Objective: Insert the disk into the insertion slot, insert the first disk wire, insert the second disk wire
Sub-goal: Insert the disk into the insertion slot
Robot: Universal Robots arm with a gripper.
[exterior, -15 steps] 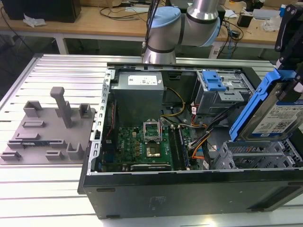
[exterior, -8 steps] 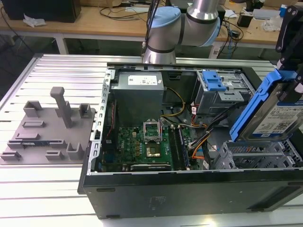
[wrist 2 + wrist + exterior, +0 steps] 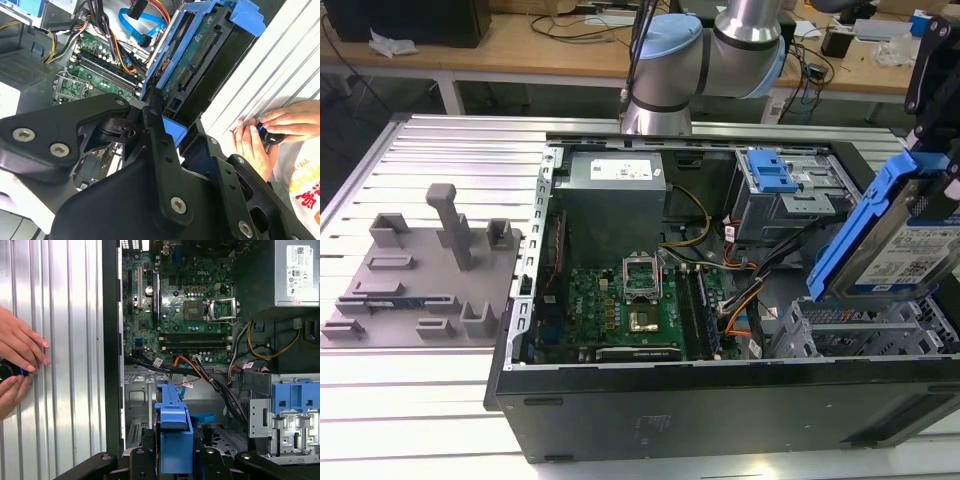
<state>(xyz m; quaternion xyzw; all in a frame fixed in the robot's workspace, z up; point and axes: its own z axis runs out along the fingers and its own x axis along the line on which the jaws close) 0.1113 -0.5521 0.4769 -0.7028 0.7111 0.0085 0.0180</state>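
The disk (image 3: 900, 250), a silver drive with a white label in a blue carrier, hangs tilted over the open computer case at the exterior view's right. My gripper (image 3: 935, 150) is shut on its upper end. The first wrist view has the blue carrier (image 3: 175, 435) edge-on between the black fingers (image 3: 145, 460). Its circuit-board side (image 3: 200, 55) faces the second wrist view. The insertion slot (image 3: 860, 330), a low grey perforated cage, lies just below the disk. Loose orange, blue and black wires (image 3: 740, 310) lie beside that cage.
A taller grey cage with a blue latch (image 3: 780, 185) stands behind the slot. The motherboard (image 3: 630, 295) and power supply (image 3: 615, 190) fill the case's other half. A grey fixture plate (image 3: 420, 280) lies at the exterior view's left. A person's hands (image 3: 20, 355) rest on the ribbed table outside the case.
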